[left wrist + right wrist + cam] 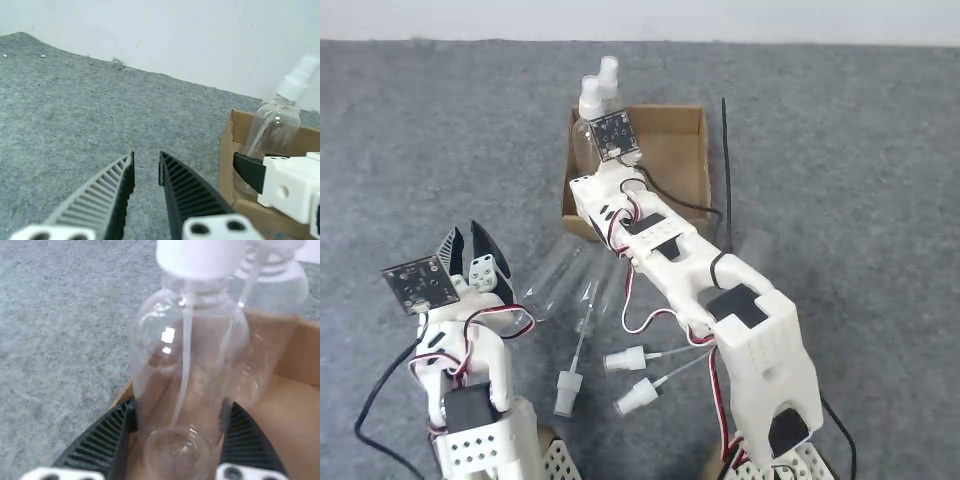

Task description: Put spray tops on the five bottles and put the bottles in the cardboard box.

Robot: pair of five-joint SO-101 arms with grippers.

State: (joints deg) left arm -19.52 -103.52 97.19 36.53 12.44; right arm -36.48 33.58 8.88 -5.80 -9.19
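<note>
One grey carpeted desk carries a cardboard box toward its far side. At the box's corner the right pincer is open around an upright capped bottle, with a second capped bottle just behind it. The left pincer hangs released, grasping nothing, over bare carpet. Two uncapped bottles and three spray tops lie between the arms.

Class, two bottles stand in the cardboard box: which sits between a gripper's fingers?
The nearer bottle, between the right gripper's open fingers; the farther bottle stands free behind it.
</note>
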